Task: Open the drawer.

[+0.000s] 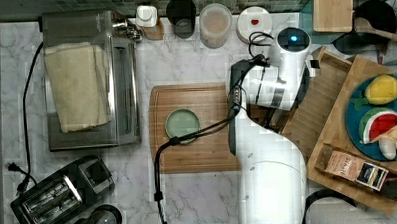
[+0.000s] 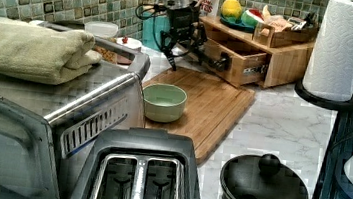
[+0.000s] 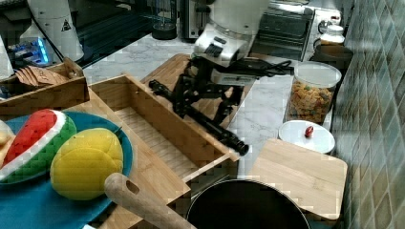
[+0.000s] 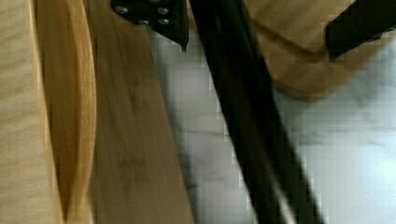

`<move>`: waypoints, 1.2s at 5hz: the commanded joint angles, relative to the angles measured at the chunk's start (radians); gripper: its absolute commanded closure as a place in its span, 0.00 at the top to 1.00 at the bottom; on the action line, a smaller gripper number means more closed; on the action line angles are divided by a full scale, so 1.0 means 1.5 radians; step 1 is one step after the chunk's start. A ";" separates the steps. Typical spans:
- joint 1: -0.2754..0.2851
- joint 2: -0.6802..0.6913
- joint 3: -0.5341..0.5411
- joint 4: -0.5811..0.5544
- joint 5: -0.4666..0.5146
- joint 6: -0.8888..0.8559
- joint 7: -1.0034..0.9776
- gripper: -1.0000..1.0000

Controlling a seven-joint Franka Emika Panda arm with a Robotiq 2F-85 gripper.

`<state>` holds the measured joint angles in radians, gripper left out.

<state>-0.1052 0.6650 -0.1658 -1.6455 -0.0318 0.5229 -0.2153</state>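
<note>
Marble desk, crowded with kitchen gear. Drawer pulled well out of wooden stand, ribbed floor exposed. Gripper at black handle, jaws wide open.

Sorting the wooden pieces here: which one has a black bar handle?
The drawer, pulled out beside the gripper. The cutting board and small square lid have none.

White rounded arm, black cable, seemingly black end effector
</note>
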 commanded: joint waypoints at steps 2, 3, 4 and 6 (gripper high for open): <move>0.141 0.012 0.110 0.103 0.069 0.202 0.133 1.00; 0.129 0.012 0.125 0.103 0.055 0.202 0.140 1.00; 0.125 0.012 0.130 0.103 0.050 0.202 0.143 1.00; 0.123 0.012 0.132 0.102 0.048 0.202 0.144 1.00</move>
<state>-0.0427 0.7075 -0.1028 -1.6182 -0.0169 0.7383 -0.0374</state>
